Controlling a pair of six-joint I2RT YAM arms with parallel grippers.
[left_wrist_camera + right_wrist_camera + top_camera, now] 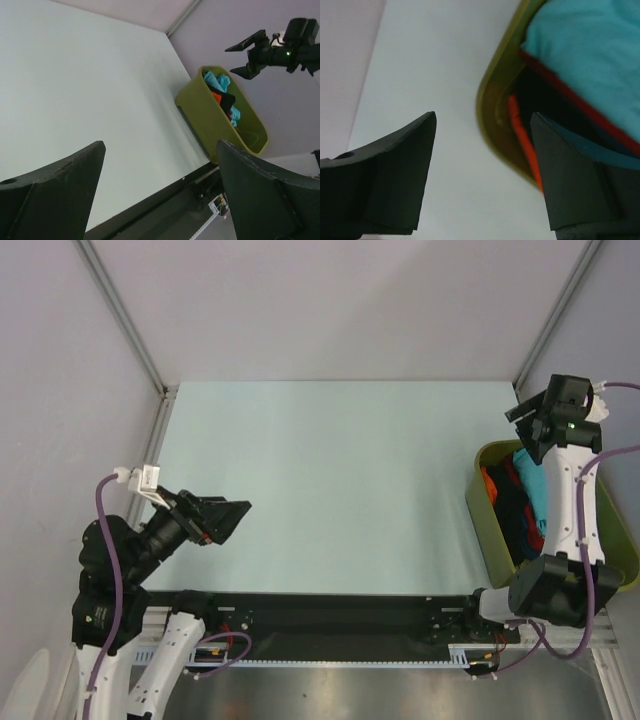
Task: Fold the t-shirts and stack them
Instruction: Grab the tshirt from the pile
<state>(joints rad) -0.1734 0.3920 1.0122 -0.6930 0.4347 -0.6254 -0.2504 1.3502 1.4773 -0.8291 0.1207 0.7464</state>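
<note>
The t-shirts lie bunched in an olive-green tub [486, 502] at the table's right edge: a turquoise one [530, 483] on top, with orange [489, 483], dark blue [514, 516] and red [536, 531] cloth around it. My right gripper [522, 424] hangs open above the tub's far end, holding nothing. In the right wrist view its open fingers straddle the tub rim [490, 117], with the turquoise shirt [585, 50] and an orange fold [520, 131] below. My left gripper [235, 523] is open and empty over the table's near left, facing the tub [210, 117].
The pale table top [330, 480] is bounded by grey walls and metal frame posts [125, 315] at the back corners. A black rail [330, 615] runs along the near edge between the arm bases. The right arm's links cross over the tub.
</note>
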